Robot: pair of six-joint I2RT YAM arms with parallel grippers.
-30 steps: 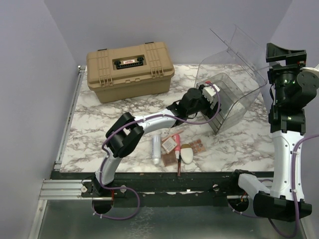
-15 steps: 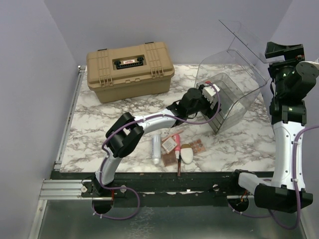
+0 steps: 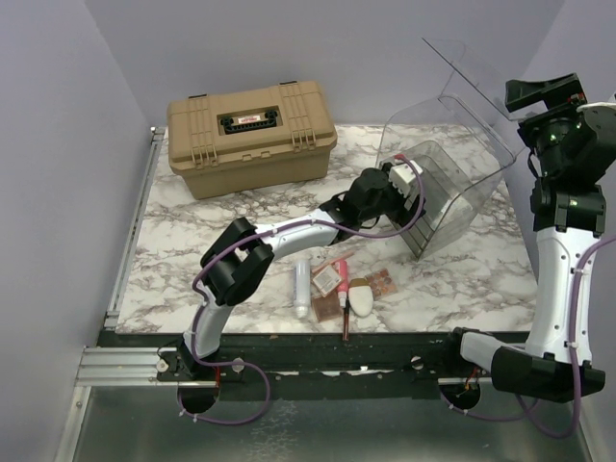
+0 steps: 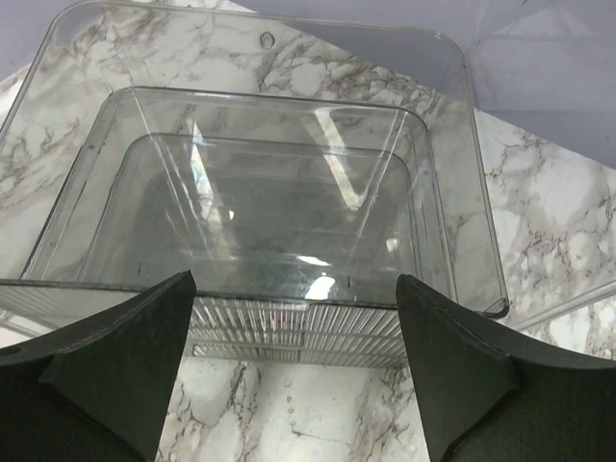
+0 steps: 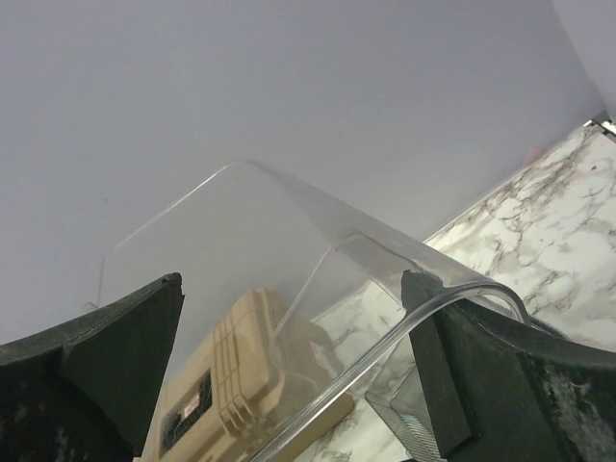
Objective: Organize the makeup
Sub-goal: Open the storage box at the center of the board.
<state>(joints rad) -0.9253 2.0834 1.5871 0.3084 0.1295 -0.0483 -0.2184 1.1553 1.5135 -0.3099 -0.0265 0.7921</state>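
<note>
Now | left pincer point(image 4: 296, 289), right pincer point(image 5: 294, 284) spread | tubes point(image 3: 302, 286) 2 | palettes point(image 3: 382, 282) 2 | oval point(image 3: 361, 300) 1

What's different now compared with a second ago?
The right gripper turned a little, and the clear lid of the bin shifted slightly with it; its jaws are spread around the lid's edge. The left gripper stayed at the bin, jaws open. The makeup and tan case have not moved.
</note>
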